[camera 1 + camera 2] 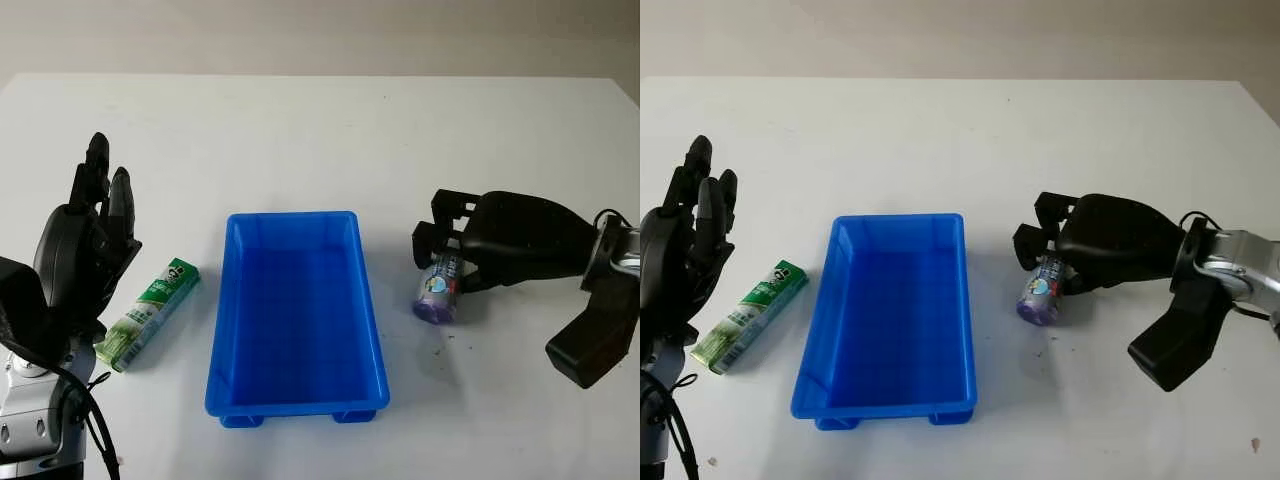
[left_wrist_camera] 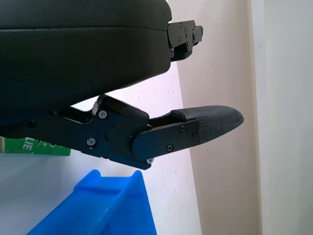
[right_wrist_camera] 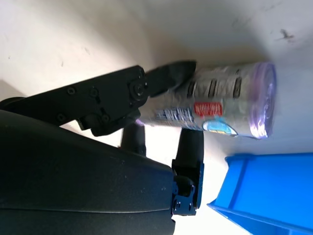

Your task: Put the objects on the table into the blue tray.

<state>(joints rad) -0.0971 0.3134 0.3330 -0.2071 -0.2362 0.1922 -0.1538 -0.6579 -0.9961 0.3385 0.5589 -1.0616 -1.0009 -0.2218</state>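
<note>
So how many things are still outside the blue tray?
2. The green toothpaste box lies left of the blue tray, beside the open left hand. The purple bottle is right of it, in the right hand's fingers.

Open black three-finger left hand (image 2: 146, 122) above white table (image 2: 176, 93), near blue plastic tray's corner (image 2: 105, 205) and green box edge (image 2: 34, 146).
</note>
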